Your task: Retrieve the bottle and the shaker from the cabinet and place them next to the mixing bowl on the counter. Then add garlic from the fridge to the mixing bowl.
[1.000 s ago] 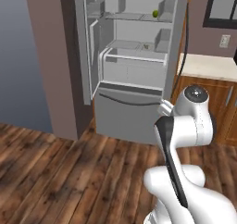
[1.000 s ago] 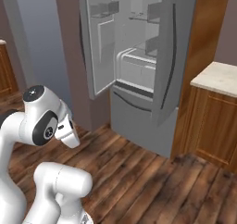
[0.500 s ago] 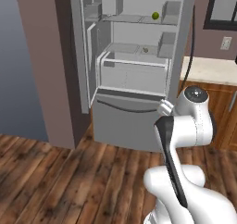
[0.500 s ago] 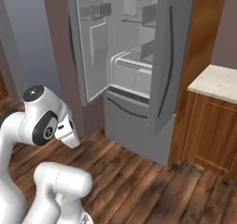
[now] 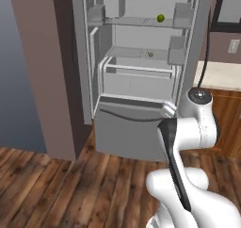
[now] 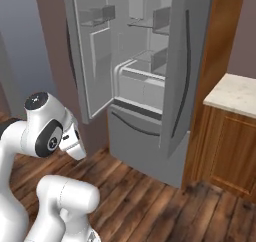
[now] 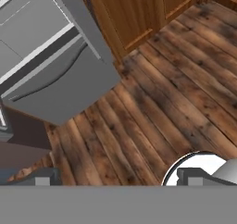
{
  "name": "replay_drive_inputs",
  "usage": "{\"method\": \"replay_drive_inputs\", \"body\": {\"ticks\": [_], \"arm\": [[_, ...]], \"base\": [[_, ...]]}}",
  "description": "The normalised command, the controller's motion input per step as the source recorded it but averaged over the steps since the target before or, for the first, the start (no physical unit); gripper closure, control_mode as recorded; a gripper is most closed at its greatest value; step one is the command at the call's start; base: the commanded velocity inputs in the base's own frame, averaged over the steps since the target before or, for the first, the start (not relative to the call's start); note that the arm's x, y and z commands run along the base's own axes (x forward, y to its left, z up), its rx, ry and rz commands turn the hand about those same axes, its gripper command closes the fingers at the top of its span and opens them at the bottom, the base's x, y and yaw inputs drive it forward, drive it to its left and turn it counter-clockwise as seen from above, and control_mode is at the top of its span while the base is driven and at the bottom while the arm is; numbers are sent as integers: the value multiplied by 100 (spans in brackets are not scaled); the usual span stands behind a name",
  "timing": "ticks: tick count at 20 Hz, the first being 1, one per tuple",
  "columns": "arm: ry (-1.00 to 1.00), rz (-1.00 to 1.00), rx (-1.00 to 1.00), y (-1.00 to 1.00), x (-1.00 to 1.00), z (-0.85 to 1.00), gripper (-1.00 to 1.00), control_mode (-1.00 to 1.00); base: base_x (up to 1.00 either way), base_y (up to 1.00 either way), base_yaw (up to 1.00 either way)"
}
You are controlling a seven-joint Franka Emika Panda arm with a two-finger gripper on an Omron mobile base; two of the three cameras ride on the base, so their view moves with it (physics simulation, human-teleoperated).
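The fridge (image 5: 141,81) bears no readable writing; the pincer (image 7: 115,177) gapes wide, empty.

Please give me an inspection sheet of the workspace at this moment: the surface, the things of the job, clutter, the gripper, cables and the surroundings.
Surface: wooden plank floor in front of the fridge; a pale counter stands to its right.
Job's things: fridge with both upper doors open; a small green round item on its upper shelf, a small pale item on the shelf below, too small to identify.
Clutter: nothing seen.
Gripper: gripper open, nothing between the fingertips, pointing at the floor.
Cables: nothing seen.
Surroundings: brown wooden cupboards under the counter; a wall outlet above it.
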Motion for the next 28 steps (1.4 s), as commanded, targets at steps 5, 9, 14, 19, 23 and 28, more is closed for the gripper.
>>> {"method": "replay_drive_inputs", "body": {"ticks": [5, 9, 14, 19, 23, 28], "arm": [[0, 0, 0, 0, 0, 0, -100, 100], [0, 0, 0, 0, 0, 0, -100, 100], [0, 0, 0, 0, 0, 0, -100, 100], [0, 0, 0, 0, 0, 0, -100, 100], [0, 0, 0, 0, 0, 0, -100, 100], [0, 0, 0, 0, 0, 0, -100, 100]], "base": [[57, 19, -10], [53, 14, -11], [53, 16, -11], [57, 22, -11], [57, 24, -12], [56, 24, -12]]}}
